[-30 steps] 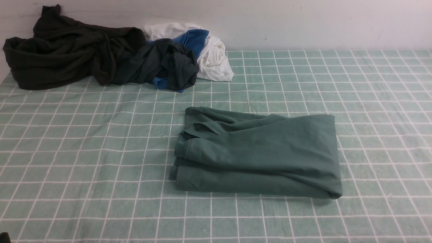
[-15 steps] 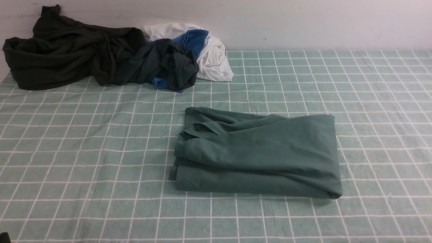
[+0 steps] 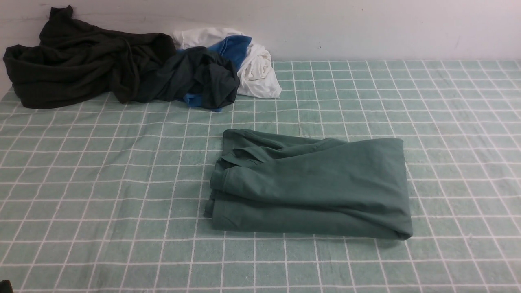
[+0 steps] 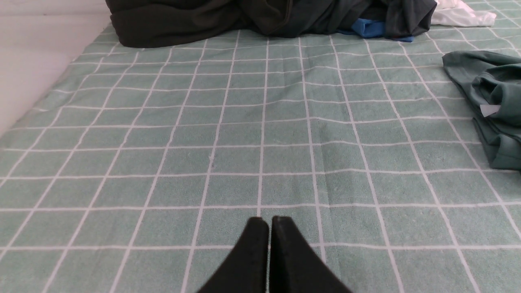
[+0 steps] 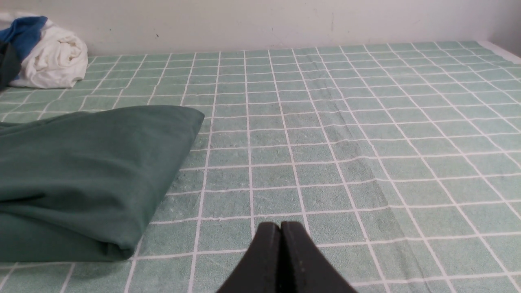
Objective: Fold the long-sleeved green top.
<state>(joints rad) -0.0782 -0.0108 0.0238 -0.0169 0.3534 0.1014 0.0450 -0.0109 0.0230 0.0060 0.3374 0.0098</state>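
Observation:
The green long-sleeved top [image 3: 313,187] lies in a folded, layered rectangle near the middle of the checked cloth, its loose edges bunched on its left side. Its left end shows in the left wrist view [image 4: 494,106] and its right end in the right wrist view [image 5: 81,175]. My left gripper [image 4: 268,220] is shut with nothing between its fingers, hovering over bare cloth away from the top. My right gripper [image 5: 281,225] is also shut and empty, just past the top's right edge. Neither arm appears in the front view.
A pile of other garments sits at the back left against the wall: a very dark one [image 3: 81,61], a dark teal one [image 3: 203,77], a blue one [image 3: 234,47] and a white one [image 3: 258,69]. The checked cloth [image 3: 447,122] covers the table to the wall.

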